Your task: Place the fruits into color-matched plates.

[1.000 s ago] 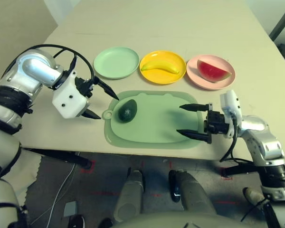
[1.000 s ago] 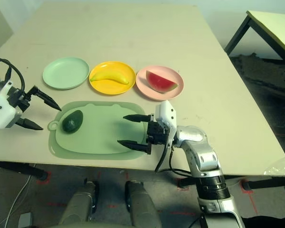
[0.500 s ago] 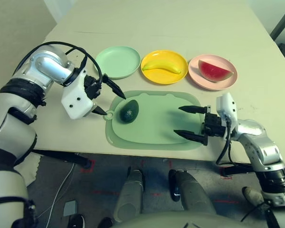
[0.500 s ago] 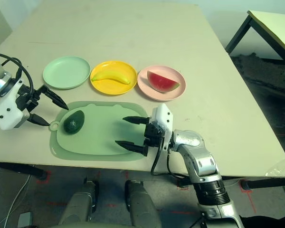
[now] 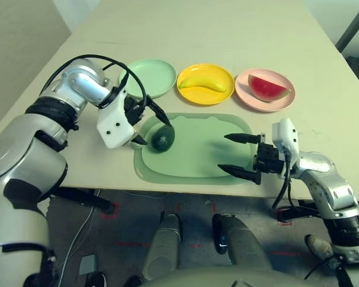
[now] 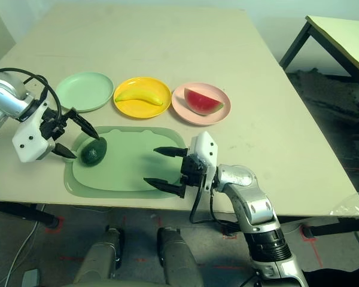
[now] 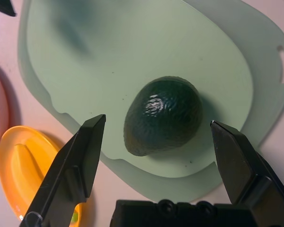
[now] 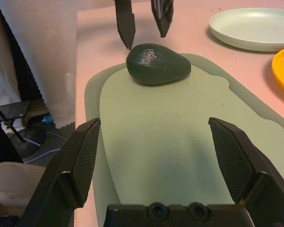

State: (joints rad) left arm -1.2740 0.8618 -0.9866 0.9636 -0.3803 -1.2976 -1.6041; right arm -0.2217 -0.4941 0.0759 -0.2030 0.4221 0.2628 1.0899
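Where my left arm reaches in over the table: it comes from the left edge, elbow bent, a black cable looping above the wrist.
Left gripper: I have it released, two black fingers spread above the left end of the mat, the avocado lying between and beyond their tips, nothing gripped.
Mint green plate: bare, beyond my left gripper, leftmost in the row of three.
Avocado: dark green, on its side on the left part of the mat, well apart from my right fingers.
Green mat: flat near the table's front edge, on my side of the plates.
Yellow plate: middle of the row, with the banana lying across it, colours matching.
Right gripper: released as well, fingers spread wide over the right part of the mat, pointing left towards the avocado and holding nothing.
Pink plate: rightmost of the three, with the red watermelon wedge on it.
Right arm: it comes in from the lower right, near the table's front edge.
Side table: well apart, at the far right.
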